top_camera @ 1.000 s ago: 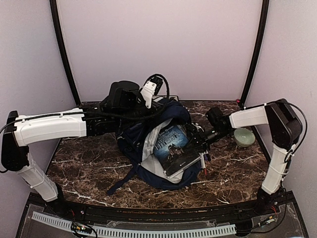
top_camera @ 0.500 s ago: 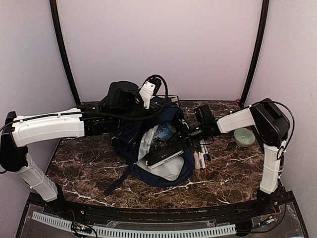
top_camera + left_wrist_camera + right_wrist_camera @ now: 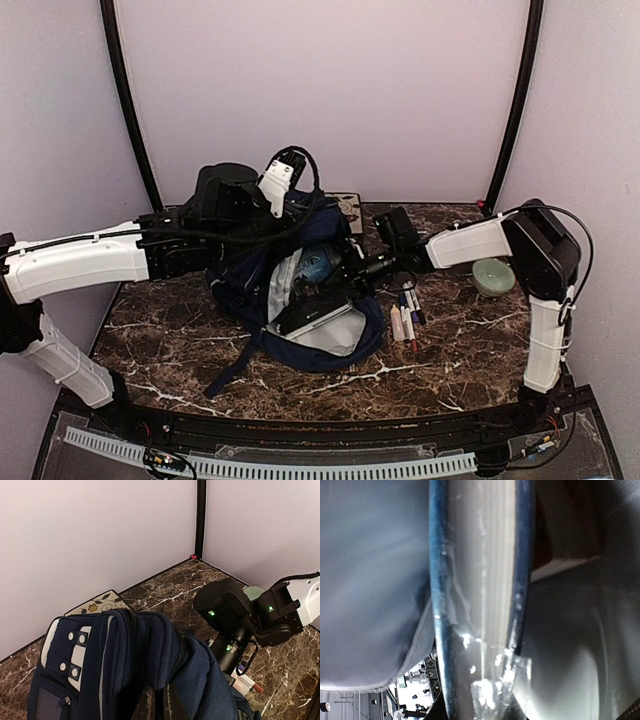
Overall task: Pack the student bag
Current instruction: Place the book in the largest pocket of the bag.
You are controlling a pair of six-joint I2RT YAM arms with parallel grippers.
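The student bag [image 3: 240, 285] lies on the marble table, navy, its mouth held open and its pale grey lining [image 3: 335, 335] showing. My left gripper [image 3: 298, 225] is shut on the bag's upper fabric edge [image 3: 165, 700] and holds it lifted. A dark-covered book [image 3: 315, 315] sits partly inside the opening. My right gripper [image 3: 352, 265] is shut on it at the bag's right side. The right wrist view shows the book's page edge [image 3: 480, 570] between its covers, the gripper [image 3: 497, 700] clamped on it, and grey lining [image 3: 370, 580] beside it.
Several pens and markers [image 3: 405, 315] lie just right of the bag. A pale green bowl [image 3: 493, 277] stands at the far right. A flat item with a floral pattern [image 3: 350, 205] lies behind the bag by the back wall. Black frame posts stand at both rear corners.
My right gripper has moved left and pushed the book deeper into the bag, tipping it flatter. The left arm has pulled the bag's top edge left. The pens now show.
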